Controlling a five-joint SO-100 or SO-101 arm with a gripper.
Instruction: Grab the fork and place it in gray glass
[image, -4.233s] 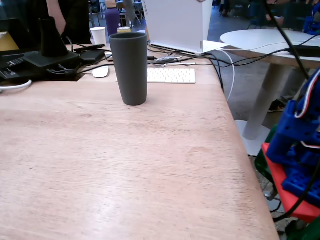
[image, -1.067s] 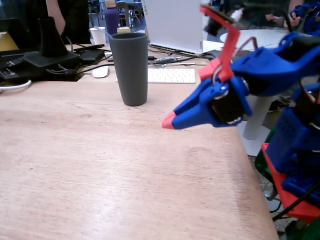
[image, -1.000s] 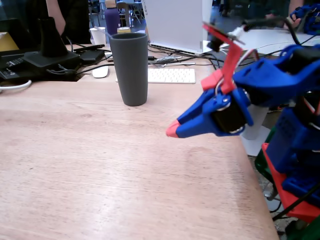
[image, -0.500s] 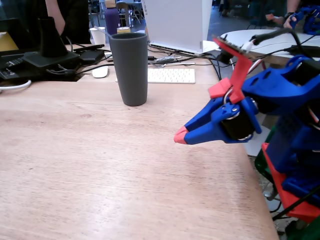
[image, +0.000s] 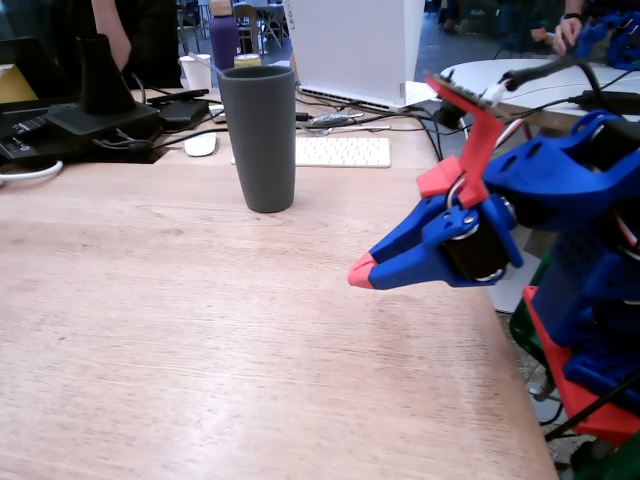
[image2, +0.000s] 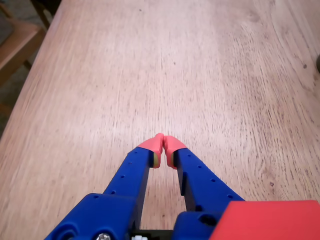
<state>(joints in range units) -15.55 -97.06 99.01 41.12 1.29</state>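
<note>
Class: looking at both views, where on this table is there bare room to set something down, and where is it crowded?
Free: the wide wooden table in front of the gray glass, left of the shut gripper; the wrist view shows bare wood ahead of the gripper. Crowded: the far edge behind the glass, with keyboard, mouse and cables.

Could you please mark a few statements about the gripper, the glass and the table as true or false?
1. The blue gripper with red tips is shut and empty. True.
2. The tall dark gray matte glass lies on its side. False: it stands upright.
3. The gripper touches the glass. False: it hangs apart, right of it in the fixed view.
4. A white keyboard lies behind the glass on the wooden table. True.
5. A fork lies on the table. False: none is visible.
</note>
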